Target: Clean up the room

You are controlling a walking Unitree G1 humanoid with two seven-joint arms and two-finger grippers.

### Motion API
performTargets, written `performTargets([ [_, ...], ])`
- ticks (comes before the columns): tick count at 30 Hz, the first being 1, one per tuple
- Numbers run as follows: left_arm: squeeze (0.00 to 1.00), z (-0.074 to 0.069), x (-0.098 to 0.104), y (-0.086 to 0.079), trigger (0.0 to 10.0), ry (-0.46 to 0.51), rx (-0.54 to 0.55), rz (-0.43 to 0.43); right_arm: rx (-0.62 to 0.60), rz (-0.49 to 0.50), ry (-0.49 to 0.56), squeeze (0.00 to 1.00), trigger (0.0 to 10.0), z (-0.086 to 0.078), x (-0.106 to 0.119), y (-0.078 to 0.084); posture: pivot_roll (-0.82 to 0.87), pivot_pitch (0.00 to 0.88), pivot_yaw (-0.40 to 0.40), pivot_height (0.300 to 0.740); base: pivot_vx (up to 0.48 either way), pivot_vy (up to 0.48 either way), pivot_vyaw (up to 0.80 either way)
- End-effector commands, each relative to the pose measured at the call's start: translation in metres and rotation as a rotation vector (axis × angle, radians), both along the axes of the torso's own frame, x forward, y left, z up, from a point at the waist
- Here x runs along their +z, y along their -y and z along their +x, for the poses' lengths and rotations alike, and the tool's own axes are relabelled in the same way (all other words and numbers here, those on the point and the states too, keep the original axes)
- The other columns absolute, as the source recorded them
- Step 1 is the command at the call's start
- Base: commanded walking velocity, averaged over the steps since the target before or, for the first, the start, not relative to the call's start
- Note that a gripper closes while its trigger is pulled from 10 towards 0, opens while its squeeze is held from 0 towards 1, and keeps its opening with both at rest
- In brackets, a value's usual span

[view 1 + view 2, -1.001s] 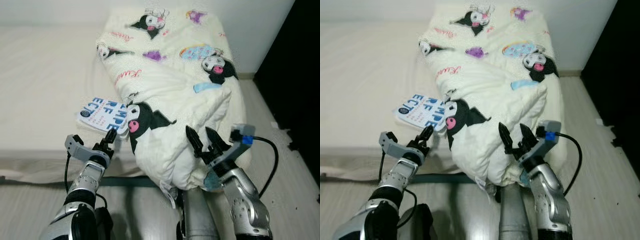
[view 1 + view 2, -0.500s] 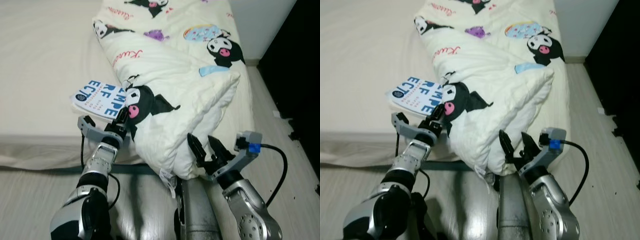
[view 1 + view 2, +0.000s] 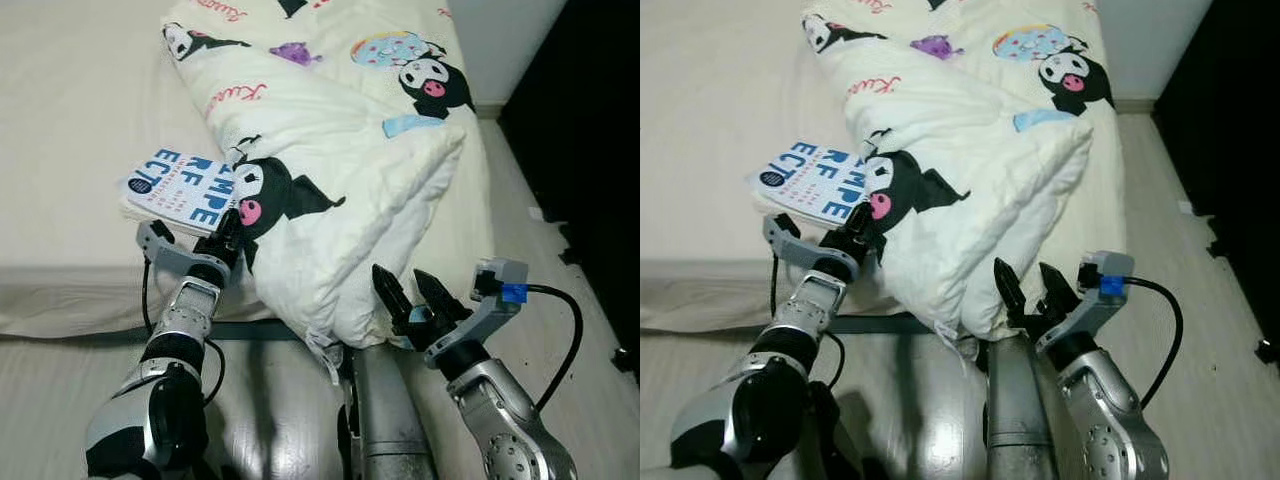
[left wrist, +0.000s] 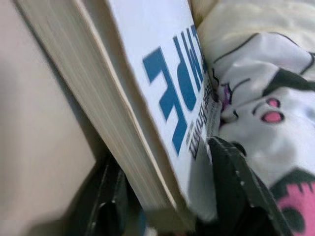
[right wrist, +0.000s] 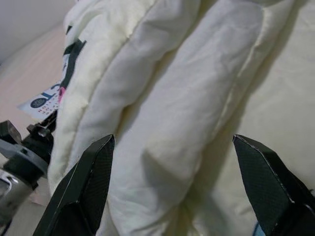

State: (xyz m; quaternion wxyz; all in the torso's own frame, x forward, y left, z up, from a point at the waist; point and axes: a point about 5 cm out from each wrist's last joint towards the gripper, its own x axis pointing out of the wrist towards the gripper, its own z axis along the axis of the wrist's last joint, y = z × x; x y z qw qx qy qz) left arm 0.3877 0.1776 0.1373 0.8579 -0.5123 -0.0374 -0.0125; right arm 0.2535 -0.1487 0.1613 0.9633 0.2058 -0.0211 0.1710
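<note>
A white book (image 3: 175, 188) with big blue letters lies on the bed, its right end tucked under a cream quilt (image 3: 340, 170) printed with black cartoon figures. My left gripper (image 3: 226, 243) is at the book's near corner. In the left wrist view the book (image 4: 147, 98) sits between the two fingers (image 4: 106, 206), one under the pages and one over the cover. My right gripper (image 3: 412, 297) is open, just above the quilt's near part and not touching it. The right wrist view looks into the quilt's folds (image 5: 172, 98).
The beige mattress (image 3: 70, 110) stretches to the left, its front edge running just under my left forearm. Pale wood floor (image 3: 60, 400) lies below. A dark area (image 3: 590, 130) stands along the right. My silver torso (image 3: 385, 420) is low between the arms.
The camera has dipped and shifted. My left gripper has pushed forward from short of the book to its near corner, fingers around it. The right gripper stays open near the quilt edge.
</note>
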Motion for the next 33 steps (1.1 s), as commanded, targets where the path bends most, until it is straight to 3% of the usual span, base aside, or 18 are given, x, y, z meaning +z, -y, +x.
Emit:
performTargets([
  [1, 0.00, -0.003, -0.008, -0.009, 0.0, -0.042, 0.043, -0.017, 0.001, 0.010, -0.025, 0.00, 10.0, -0.001, -0.004, 0.001, -0.35, 0.445, -0.001, 0.467, 0.000, 0.000, 0.00],
  [5, 0.00, -0.001, 0.001, -0.020, 0.0, -0.017, 0.080, -0.024, -0.006, 0.051, -0.021, 0.00, 10.0, 0.006, -0.005, 0.002, -0.34, 0.426, 0.007, 0.467, 0.000, 0.000, 0.00],
  [6, 0.00, 0.000, 0.007, -0.028, 0.0, 0.001, 0.106, -0.023, -0.014, 0.104, -0.032, 0.00, 10.0, 0.015, -0.009, 0.004, -0.31, 0.409, 0.014, 0.467, 0.000, 0.000, 0.00],
  [7, 0.00, 0.002, 0.020, -0.041, 0.0, 0.037, 0.159, -0.008, -0.034, 0.218, -0.053, 0.00, 10.0, 0.035, -0.016, 0.006, -0.28, 0.391, 0.020, 0.467, 0.000, 0.000, 0.00],
  [8, 0.00, 0.002, 0.020, -0.041, 0.0, 0.037, 0.159, -0.008, -0.034, 0.218, -0.053, 0.00, 10.0, 0.035, -0.016, 0.006, -0.28, 0.391, 0.020, 0.467, 0.000, 0.000, 0.00],
  [9, 0.00, 0.003, 0.039, -0.055, 0.0, 0.100, 0.211, 0.035, -0.058, 0.319, -0.073, 0.00, 10.0, 0.056, -0.022, 0.007, -0.24, 0.362, 0.026, 0.467, 0.000, 0.000, 0.00],
  [12, 0.00, 0.002, 0.058, -0.067, 0.0, 0.163, 0.251, 0.092, -0.074, 0.375, -0.100, 0.00, 10.0, 0.073, -0.026, 0.005, -0.21, 0.347, 0.027, 0.467, 0.000, 0.000, 0.00],
  [14, 0.00, 0.002, 0.062, -0.070, 0.0, 0.171, 0.258, 0.104, -0.078, 0.384, -0.108, 0.00, 10.0, 0.076, -0.027, 0.005, -0.21, 0.347, 0.027, 0.467, 0.000, 0.000, 0.00],
  [15, 0.00, -0.005, 0.084, -0.088, 0.0, 0.235, 0.313, 0.195, -0.115, 0.439, -0.128, 1.00, 10.0, 0.090, -0.028, 0.007, -0.16, 0.317, 0.022, 0.467, 0.000, 0.000, 0.00],
  [17, 0.00, -0.008, 0.093, -0.095, 0.0, 0.259, 0.335, 0.235, -0.123, 0.463, -0.127, 1.00, 10.0, 0.096, -0.027, 0.008, -0.12, 0.299, 0.020, 0.467, 0.000, 0.000, 0.00],
  [18, 0.00, -0.015, 0.104, -0.106, 0.0, 0.280, 0.372, 0.308, -0.114, 0.518, -0.119, 1.00, 10.0, 0.102, -0.025, 0.006, -0.09, 0.279, 0.019, 0.467, 0.000, 0.000, 0.00],
  [20, 0.00, -0.026, 0.113, -0.116, 0.0, 0.298, 0.406, 0.377, -0.087, 0.574, -0.101, 1.00, 10.0, 0.105, -0.021, 0.003, -0.07, 0.260, 0.021, 0.467, 0.000, 0.000, 0.00],
  [23, 0.00, -0.029, 0.115, -0.118, 0.0, 0.304, 0.414, 0.401, -0.076, 0.593, -0.093, 1.00, 10.0, 0.107, -0.020, 0.002, -0.07, 0.254, 0.022, 0.467, 0.000, 0.000, 0.00],
  [24, 0.00, -0.034, 0.117, -0.120, 0.0, 0.310, 0.418, 0.429, -0.051, 0.608, -0.080, 1.00, 10.0, 0.109, -0.017, -0.002, -0.06, 0.231, 0.024, 0.467, 0.000, 0.000, 0.00],
  [25, 0.00, -0.041, 0.119, -0.120, 0.0, 0.316, 0.420, 0.455, 0.048, 0.617, -0.032, 1.00, 10.0, 0.114, -0.005, -0.019, -0.06, 0.206, 0.026, 0.467, 0.000, 0.000, 0.00],
  [26, 0.00, -0.041, 0.119, -0.120, 0.0, 0.316, 0.420, 0.455, 0.048, 0.617, -0.032, 1.00, 10.0, 0.114, -0.005, -0.019, -0.06, 0.206, 0.026, 0.467, 0.000, 0.000, 0.00],
  [30, 0.00, -0.044, 0.119, -0.110, 0.0, 0.334, 0.398, 0.459, 0.279, 0.480, 0.054, 1.00, 10.0, 0.112, 0.016, -0.059, -0.06, 0.156, 0.020, 0.467, 0.000, 0.000, 0.00],
  [33, 0.00, -0.039, 0.119, -0.097, 0.0, 0.351, 0.375, 0.461, 0.363, 0.409, 0.114, 1.00, 10.0, 0.108, 0.026, -0.075, -0.07, 0.114, 0.013, 0.467, 0.000, 0.000, 0.00],
])
